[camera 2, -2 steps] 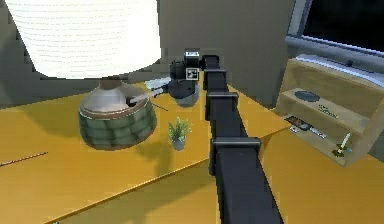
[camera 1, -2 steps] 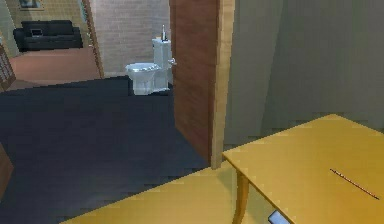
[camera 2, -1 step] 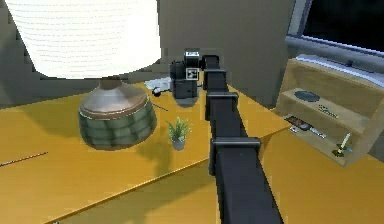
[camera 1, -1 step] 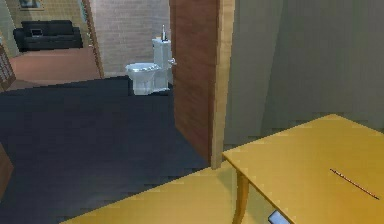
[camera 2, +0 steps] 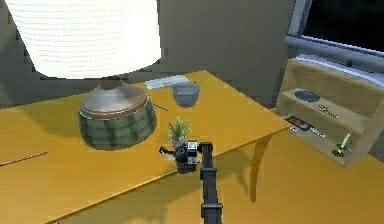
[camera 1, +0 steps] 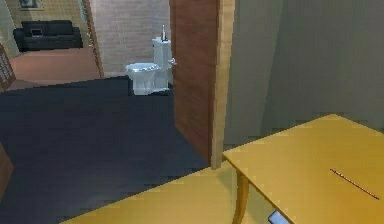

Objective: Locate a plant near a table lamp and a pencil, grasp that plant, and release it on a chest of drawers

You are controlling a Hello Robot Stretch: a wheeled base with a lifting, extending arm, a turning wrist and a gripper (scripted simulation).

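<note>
Well, your plant [camera 2: 179, 130] stood just beside the lamp [camera 2: 116, 117]: probably light, frail-leaved, best taken low at its base. You couldn't tell whether the jaws held anything.

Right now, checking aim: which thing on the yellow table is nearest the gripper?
The small green plant, right by the gripper; the lamp and grey bowl stand farther off.

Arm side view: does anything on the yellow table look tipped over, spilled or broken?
Nothing stands out. The table lamp, the small plant and the grey bowl all stand upright on the yellow table, with no spill or damage visible.
</note>
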